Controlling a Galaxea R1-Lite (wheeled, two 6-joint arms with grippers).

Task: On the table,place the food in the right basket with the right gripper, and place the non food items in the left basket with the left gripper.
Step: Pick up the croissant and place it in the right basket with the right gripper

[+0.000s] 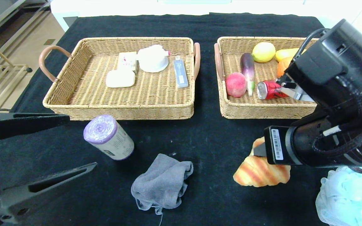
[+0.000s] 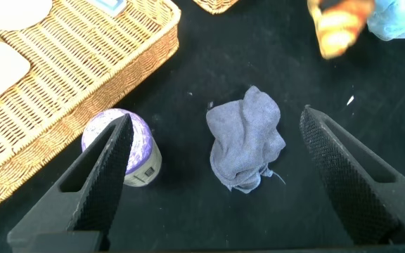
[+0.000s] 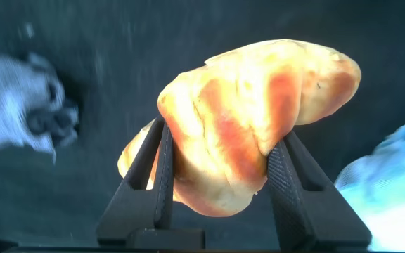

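My right gripper (image 1: pixel 257 151) is shut on a striped golden croissant (image 1: pixel 259 172) at the front right of the black table; in the right wrist view its fingers (image 3: pixel 162 165) clamp the croissant (image 3: pixel 259 119) from both sides. I cannot tell whether the croissant is off the table. My left gripper (image 1: pixel 79 141) is open and empty at the front left, beside a purple-topped roll (image 1: pixel 108 137) and a crumpled grey cloth (image 1: pixel 162 183). In the left wrist view the cloth (image 2: pixel 248 140) lies between the open fingers and the roll (image 2: pixel 145 144) is by one finger (image 2: pixel 114 151).
The left wicker basket (image 1: pixel 121 111) holds a white soap, a small box, a white bowl and a grey-blue stick. The right basket (image 1: pixel 262 113) holds a peach, eggplant, lemon, red can and orange fruit. A pale blue bath sponge (image 1: pixel 347 196) lies at the front right corner.
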